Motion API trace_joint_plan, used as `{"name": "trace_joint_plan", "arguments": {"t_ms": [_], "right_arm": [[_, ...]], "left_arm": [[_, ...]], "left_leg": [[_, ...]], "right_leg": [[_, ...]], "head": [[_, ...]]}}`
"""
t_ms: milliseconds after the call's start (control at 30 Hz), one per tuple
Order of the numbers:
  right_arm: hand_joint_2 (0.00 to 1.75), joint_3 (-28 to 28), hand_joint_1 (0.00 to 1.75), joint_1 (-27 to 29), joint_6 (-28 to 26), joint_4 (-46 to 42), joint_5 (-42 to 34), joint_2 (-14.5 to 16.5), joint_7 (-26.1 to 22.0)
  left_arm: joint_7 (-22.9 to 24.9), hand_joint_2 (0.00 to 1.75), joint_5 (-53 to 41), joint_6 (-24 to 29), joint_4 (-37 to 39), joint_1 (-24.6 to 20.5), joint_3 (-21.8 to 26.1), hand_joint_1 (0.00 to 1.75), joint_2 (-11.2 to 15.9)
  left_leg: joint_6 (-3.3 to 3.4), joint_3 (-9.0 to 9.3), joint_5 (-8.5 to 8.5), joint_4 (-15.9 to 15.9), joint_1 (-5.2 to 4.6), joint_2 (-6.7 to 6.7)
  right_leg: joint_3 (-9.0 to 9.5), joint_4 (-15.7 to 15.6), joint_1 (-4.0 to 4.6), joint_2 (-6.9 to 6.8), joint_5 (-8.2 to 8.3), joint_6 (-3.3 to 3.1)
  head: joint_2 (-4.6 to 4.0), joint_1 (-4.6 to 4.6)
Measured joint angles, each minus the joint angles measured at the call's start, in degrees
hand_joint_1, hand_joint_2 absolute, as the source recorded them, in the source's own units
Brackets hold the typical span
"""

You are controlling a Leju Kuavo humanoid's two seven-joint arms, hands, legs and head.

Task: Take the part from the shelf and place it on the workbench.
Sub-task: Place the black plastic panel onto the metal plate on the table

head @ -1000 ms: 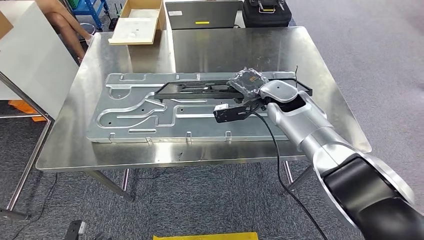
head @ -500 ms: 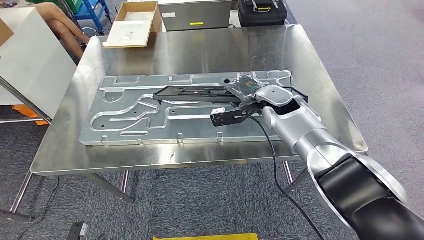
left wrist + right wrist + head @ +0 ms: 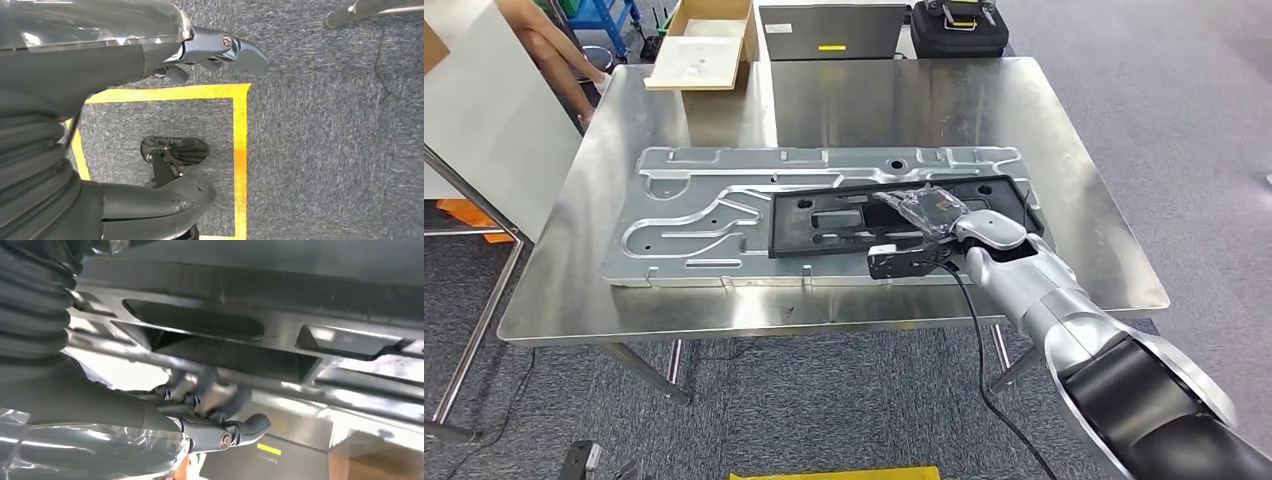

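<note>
Head view: the right hand (image 3: 936, 215), wrapped in plastic, lies on the black part (image 3: 824, 215), fingers (image 3: 200, 390) opened, releasing it. The part is still tilted on the plate (image 3: 694, 215), at the tabletop's (image 3: 874, 100) 4 o'clock. The left hand (image 3: 210, 47) hangs over carpet, fingers loose, holding nothing.

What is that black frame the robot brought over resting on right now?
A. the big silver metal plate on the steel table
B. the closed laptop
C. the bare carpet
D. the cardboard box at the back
A: the black frame is still tilted on the silver metal plate, with the right hand near its middle.
</note>
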Motion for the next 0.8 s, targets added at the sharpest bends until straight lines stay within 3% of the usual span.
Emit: {"name": "trace_joint_plan", "arguments": {"t_ms": [67, 100, 167, 233, 300, 400, 467, 533, 567, 600, 633, 700, 733, 800], "right_arm": [[0.00, -0.46, 0.00, 1.07, -0.16, 0.25, -0.31, -0.51, -0.05], [0.00, -0.69, 0.00, 1.45, -0.22, 0.33, -0.43, -0.72, -0.05], [0.00, -1.19, 0.00, 1.64, -0.36, 0.39, -0.61, -0.97, -0.06], [0.00, -1.58, 0.00, 1.50, -0.50, 0.39, -0.72, -1.08, -0.06], [0.00, -1.88, 0.00, 1.52, -0.57, 0.39, -0.82, -1.18, -0.07], [0.00, -2.54, 0.00, 1.65, -0.98, 0.21, -1.62, -1.30, -0.51], [0.00, -3.39, 0.00, 1.93, -1.85, -0.37, -3.45, -1.33, -1.72], [0.00, -4.95, 0.00, 3.06, -3.40, -1.87, -6.73, -1.37, -4.09], [0.00, -5.92, 0.00, 3.90, -4.41, -2.98, -8.44, -1.39, -5.37], [0.00, -7.06, 0.00, 4.82, -5.71, -4.53, -9.82, -1.44, -6.45], [0.00, -8.19, 0.00, 5.72, -7.12, -6.40, -10.59, -1.53, -7.08], [0.00, -10.59, 0.00, 7.49, -10.17, -11.67, -10.87, -2.04, -7.30], [0.00, -11.74, 0.00, 8.35, -11.24, -14.80, -10.69, -2.51, -7.05], [0.00, -13.89, 0.00, 10.09, -12.17, -21.65, -10.51, -3.67, -6.56]], "left_arm": [[-0.15, 1.75, 0.13, 0.27, 0.00, -0.01, -0.17, 0.00, 0.00], [-0.27, 1.75, 0.22, 0.35, 0.00, 0.00, -0.26, 0.00, 0.00], [-0.45, 0.87, 0.37, 0.42, 0.00, -0.05, -0.35, 0.00, 0.00], [-0.52, 0.00, 0.42, 0.45, 0.00, -0.19, -0.42, 0.00, -0.01], [-0.50, 0.00, 0.39, 0.74, 0.00, -0.30, -0.60, 0.00, -0.03], [-0.16, 0.00, 0.33, 1.45, -0.01, -0.34, -0.85, 0.00, 0.00], [0.21, 0.00, 0.34, 1.73, -0.01, -0.42, -0.96, 0.00, 0.05], [0.60, 0.00, 0.37, 1.70, -0.01, -0.43, -1.14, 0.00, 0.03], [0.73, 0.00, 0.40, 1.57, -0.01, -0.39, -1.22, 0.00, -0.01], [0.81, 0.00, 0.45, 1.39, -0.01, -0.35, -1.31, 0.00, -0.04], [0.84, 0.00, 0.50, 1.20, 0.00, -0.33, -1.39, 0.00, -0.07], [0.81, 0.00, 0.60, 0.91, 0.00, -0.36, -1.65, 0.00, -0.11], [0.78, 0.00, 0.61, 0.80, 0.00, -0.37, -1.83, 0.00, -0.14], [0.72, 0.00, 0.60, 0.43, 0.00, -0.30, -2.26, 0.00, -0.24]], "left_leg": [[0.18, 0.00, -0.03, 0.10, -0.16, -0.01], [0.21, 0.00, -0.06, 0.19, -0.22, -0.04], [0.10, 0.04, -0.18, 0.40, -0.36, -0.08], [-0.24, -0.09, -0.32, 0.61, -0.63, -0.07], [-0.69, -0.22, -0.27, 0.62, -0.73, -0.05], [-1.46, -0.48, -1.01, 1.28, -0.70, -0.09], [-1.99, -2.48, -4.06, 6.10, -0.48, -0.09], [-2.56, -5.72, -7.40, 13.59, -0.18, -0.06], [-2.77, -6.69, -7.91, 15.79, -0.04, -0.05], [-2.92, -6.69, -7.36, 15.91, 0.09, -0.04], [-2.99, -5.57, -5.79, 13.69, 0.21, -0.02], [-2.94, -1.55, -2.29, 5.85, 0.32, -0.01], [-2.74, 0.00, -1.36, 2.74, 0.26, -0.06], [-2.24, 1.03, -1.30, 0.55, -0.02, -0.17]], "right_leg": [[-2.52, 5.18, -0.03, -0.01, -1.35, 0.09], [-2.32, 4.69, -0.02, -0.01, -0.38, 0.00], [1.03, -2.22, 0.05, -0.02, 3.49, -0.48], [4.27, -8.93, 0.36, -0.11, 5.90, -1.05], [4.94, -10.66, 0.70, -0.16, 6.11, -1.35], [5.18, -11.42, 0.24, -0.24, 6.63, -2.13], [5.40, -11.87, -0.07, -0.33, 6.91, -2.57], [5.39, -11.85, -0.07, -0.31, 6.93, -2.67], [5.39, -11.82, -0.06, -0.31, 6.91, -2.68], [5.39, -11.78, -0.07, -0.29, 6.88, -2.65], [5.41, -11.69, -0.10, -0.27, 6.83, -2.58], [5.40, -11.44, -0.06, -0.24, 6.62, -2.21], [5.32, -11.31, 0.01, -0.24, 6.55, -1.94], [5.14, -11.26, 0.16, -0.26, 6.60, -1.32]], "head": [[0.00, 0.01], [0.00, 0.01], [0.00, 0.01], [0.00, 0.01], [0.00, 0.00], [0.00, 0.00], [0.00, 0.00], [0.00, 0.00], [0.00, 0.00], [0.00, 0.00], [0.00, 0.00], [0.00, 0.00], [0.00, 0.01], [0.00, 0.01]]}}
